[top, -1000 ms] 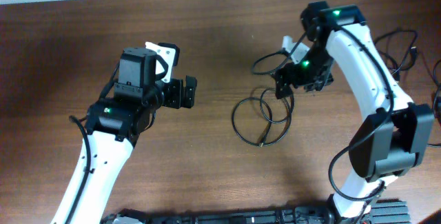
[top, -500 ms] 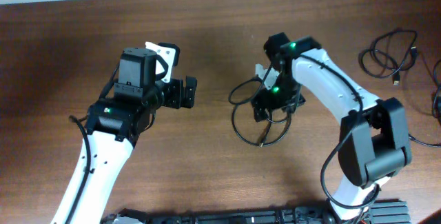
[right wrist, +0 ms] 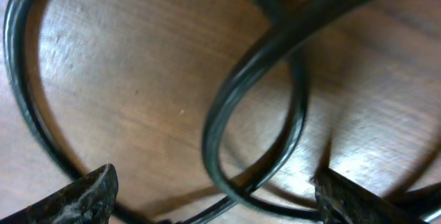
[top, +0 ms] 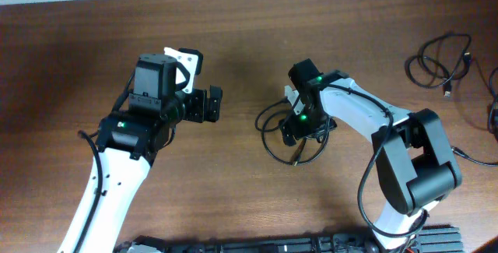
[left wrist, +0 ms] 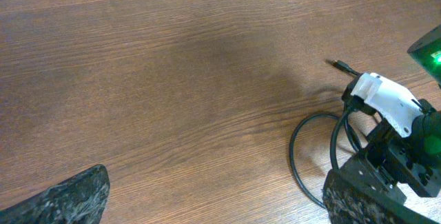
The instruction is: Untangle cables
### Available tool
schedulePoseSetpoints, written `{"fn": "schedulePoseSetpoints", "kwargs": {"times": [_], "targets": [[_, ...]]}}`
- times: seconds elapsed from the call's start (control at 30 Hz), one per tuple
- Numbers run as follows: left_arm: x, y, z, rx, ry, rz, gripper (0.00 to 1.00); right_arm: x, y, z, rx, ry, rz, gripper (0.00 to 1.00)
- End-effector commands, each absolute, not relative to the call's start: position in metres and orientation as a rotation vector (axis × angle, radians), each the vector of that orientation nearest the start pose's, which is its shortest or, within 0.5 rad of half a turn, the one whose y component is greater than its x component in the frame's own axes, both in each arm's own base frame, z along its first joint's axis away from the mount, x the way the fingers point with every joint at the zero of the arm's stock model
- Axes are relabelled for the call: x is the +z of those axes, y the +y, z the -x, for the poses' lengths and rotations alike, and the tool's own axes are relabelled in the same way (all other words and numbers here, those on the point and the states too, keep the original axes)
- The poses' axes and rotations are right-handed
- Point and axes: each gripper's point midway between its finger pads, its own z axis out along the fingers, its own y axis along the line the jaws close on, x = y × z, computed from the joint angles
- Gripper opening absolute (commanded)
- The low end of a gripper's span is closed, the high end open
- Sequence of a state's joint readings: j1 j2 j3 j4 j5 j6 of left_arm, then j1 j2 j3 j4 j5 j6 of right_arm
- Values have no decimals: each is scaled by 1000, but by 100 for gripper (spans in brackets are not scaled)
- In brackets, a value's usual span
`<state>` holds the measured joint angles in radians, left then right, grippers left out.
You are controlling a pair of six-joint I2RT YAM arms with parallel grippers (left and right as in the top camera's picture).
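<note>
A thin black coiled cable (top: 272, 145) lies in loops at the table's middle. My right gripper (top: 299, 128) is low over the loops with its jaws open. In the right wrist view the cable loops (right wrist: 227, 120) pass between the two open fingertips (right wrist: 213, 196), close to the wood. The same cable (left wrist: 298, 155) and its small plug (left wrist: 337, 64) show in the left wrist view, next to the right gripper. My left gripper (top: 212, 103) is open and empty, left of the cable, above bare wood (left wrist: 213, 196). A second black cable bundle (top: 440, 57) lies at the far right.
The brown wooden table (top: 249, 27) has bare room at the left and back. More black wires (top: 492, 113) run at the right edge. A dark fixture (top: 280, 245) lies along the front edge.
My right arm has swung left and down from the back right onto the middle cable loops, which have not moved. The left arm has not moved.
</note>
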<state>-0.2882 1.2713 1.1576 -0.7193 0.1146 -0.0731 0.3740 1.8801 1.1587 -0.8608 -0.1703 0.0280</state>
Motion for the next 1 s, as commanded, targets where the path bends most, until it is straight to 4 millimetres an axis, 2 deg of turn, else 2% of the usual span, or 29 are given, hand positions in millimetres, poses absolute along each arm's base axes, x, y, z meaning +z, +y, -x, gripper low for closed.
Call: {"fn": "schedulePoseSetpoints", "kwargs": {"times": [0.0, 0.07, 0.17, 0.23, 0.33, 0.37, 0.57, 0.7, 0.8, 0.97], "targets": [[225, -118, -337, -303, 2380, -290, 99, 0, 139, -293, 192, 3092, 517, 89], [225, -118, -337, -303, 2380, -290, 99, -5, 141, -298, 201, 3058, 514, 82], [225, -118, -337, -303, 2380, -290, 99, -16, 142, -299, 210, 3026, 513, 57], [225, -118, -337, -304, 2380, -290, 99, -24, 140, -296, 211, 3018, 512, 45], [225, -118, -337, -304, 2380, -290, 99, -32, 138, -291, 212, 3015, 512, 16], [225, -118, -337, -303, 2380, -290, 99, -37, 137, -287, 212, 3015, 512, 4], [225, -118, -337, -303, 2380, -290, 99, -41, 136, -285, 214, 3010, 511, 4], [225, -118, -337, -303, 2380, -290, 99, -37, 138, -296, 221, 2976, 496, 4], [225, -118, -337, -304, 2380, -290, 99, -24, 137, -320, 230, 2926, 452, 4], [225, -118, -337, -304, 2380, -290, 99, 23, 114, -391, 235, 2777, 285, 4]]}}
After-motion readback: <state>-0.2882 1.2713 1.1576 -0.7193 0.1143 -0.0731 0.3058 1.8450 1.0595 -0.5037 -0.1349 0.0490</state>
